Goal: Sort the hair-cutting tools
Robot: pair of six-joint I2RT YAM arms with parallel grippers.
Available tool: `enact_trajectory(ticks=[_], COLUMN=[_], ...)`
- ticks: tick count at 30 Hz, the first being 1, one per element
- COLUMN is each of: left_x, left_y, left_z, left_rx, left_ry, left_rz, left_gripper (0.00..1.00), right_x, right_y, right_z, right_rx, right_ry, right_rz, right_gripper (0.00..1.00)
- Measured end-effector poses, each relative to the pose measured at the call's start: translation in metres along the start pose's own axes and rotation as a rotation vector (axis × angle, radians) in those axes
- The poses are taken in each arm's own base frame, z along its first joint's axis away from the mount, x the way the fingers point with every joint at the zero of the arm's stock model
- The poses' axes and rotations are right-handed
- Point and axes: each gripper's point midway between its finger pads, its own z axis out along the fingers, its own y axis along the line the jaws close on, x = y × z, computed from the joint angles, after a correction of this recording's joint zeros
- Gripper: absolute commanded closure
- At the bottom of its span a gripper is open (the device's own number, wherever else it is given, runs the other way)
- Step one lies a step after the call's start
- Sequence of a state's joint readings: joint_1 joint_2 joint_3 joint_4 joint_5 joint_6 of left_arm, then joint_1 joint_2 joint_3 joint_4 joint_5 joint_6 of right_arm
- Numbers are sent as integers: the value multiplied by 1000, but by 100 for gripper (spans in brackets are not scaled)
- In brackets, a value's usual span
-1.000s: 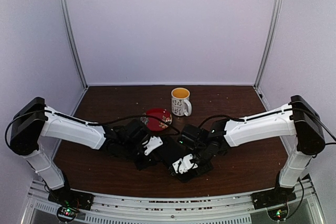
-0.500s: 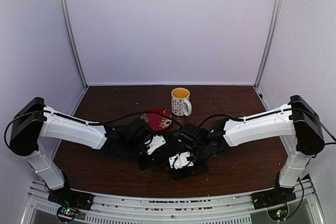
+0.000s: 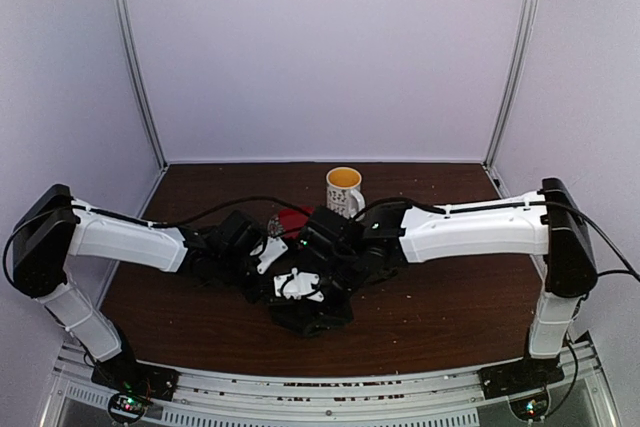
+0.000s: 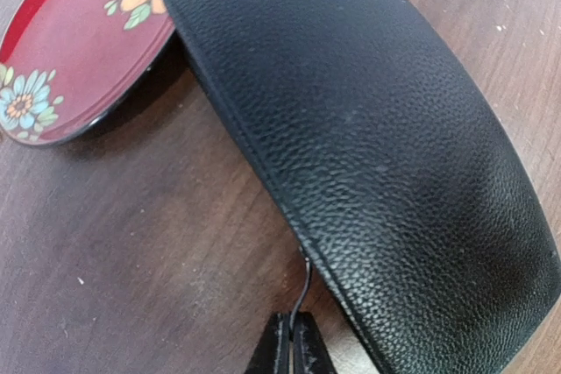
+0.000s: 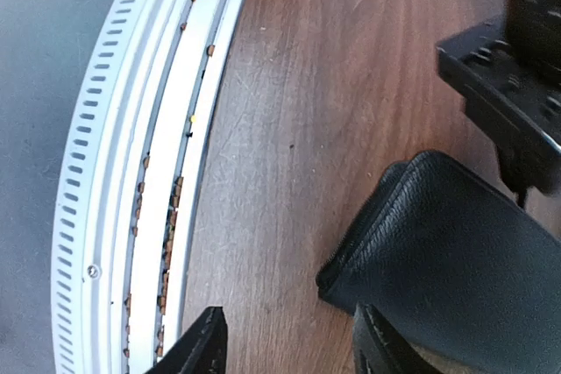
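No scissors or black clips show in any view. The black zip case (image 3: 312, 314) lies at the table's middle and fills the left wrist view (image 4: 368, 129). My left gripper (image 4: 294, 343) is shut on the case's thin metal zip pull (image 4: 305, 291) at the case's edge. My right gripper (image 5: 285, 339) is open just above the table. Its right finger (image 5: 379, 343) is at the case's zipped corner (image 5: 438, 243) and its left finger (image 5: 203, 343) is over bare wood. In the top view the right gripper (image 3: 297, 285) hangs over the case, with the left gripper (image 3: 262, 252) close beside it.
A red flowered saucer (image 4: 79, 41) lies against the case's far end and also shows in the top view (image 3: 291, 214). A patterned mug (image 3: 344, 193) stands behind it. The metal rail (image 5: 131, 172) runs along the table's near edge, close to the right gripper.
My right arm has swung left across the table, and the case now lies further left. My left gripper has drawn back to the left.
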State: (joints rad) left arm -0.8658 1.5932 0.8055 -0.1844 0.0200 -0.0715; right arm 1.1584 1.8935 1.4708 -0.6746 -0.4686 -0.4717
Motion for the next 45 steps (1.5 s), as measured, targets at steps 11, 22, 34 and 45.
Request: enact_trajectory(ticks=[11,22,34,45], left_x=[2,-2,-6,-6], left_y=[5,7,8,8], left_z=[10,14,14,14], left_rx=[-31,-40,-48,-48], left_ry=[-4,-21,-38,-38], left_rz=[67,127,152,157], left_gripper=[100,100,100,100], right_x=[72,86,101,112], right_y=[-85,-166,-199,-189], right_z=[-69,-42,-14,-18], right_rx=[237,221,42,-74], right_ry=[-47,-47,-62,-82], right_rz=[167,407,570,644], right_gripper=[45,44,47,87])
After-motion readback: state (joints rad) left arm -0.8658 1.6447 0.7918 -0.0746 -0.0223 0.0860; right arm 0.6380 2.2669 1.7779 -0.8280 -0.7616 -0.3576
